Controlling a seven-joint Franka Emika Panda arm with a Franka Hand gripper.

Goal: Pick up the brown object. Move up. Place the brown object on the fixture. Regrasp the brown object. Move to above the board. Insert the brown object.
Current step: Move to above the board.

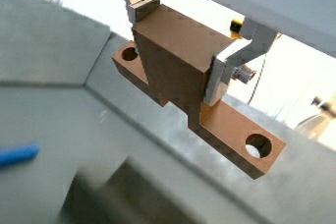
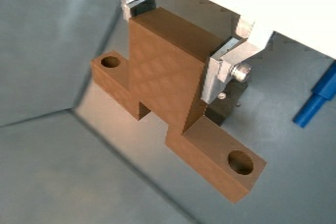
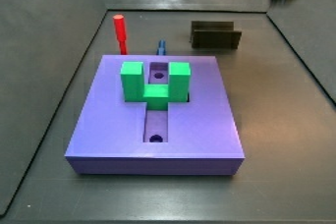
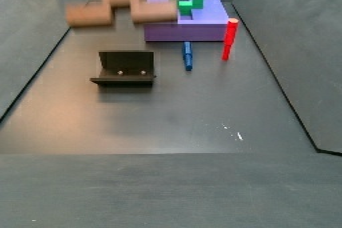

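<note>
The board (image 3: 157,120) is the largest thing on the dark floor, a lavender slab with a long central groove and round holes; in both side views a green U-shaped block (image 3: 153,81) stands on it, straddling the groove. Off the board's far edge in a side view stands the red upright peg (image 3: 120,33), with a small blue piece (image 4: 187,54) lying on the floor just beside it. The fixture (image 4: 124,70), a dark boxy holder with raised side walls, sits on the floor apart from the board with nothing resting on it. The brown object (image 2: 178,100) hangs in the air, well above the floor; in a side view it shows as a blurred brown shape (image 4: 123,10) higher in the frame than the fixture and to the side of the board. Both wrist views show it as a T-like piece: a tall block in the middle with a flat arm on each side, each arm bearing a round hole. The gripper (image 1: 191,41) is clamped on that central block, its silver fingers (image 2: 226,66) pressed against opposite faces
</note>
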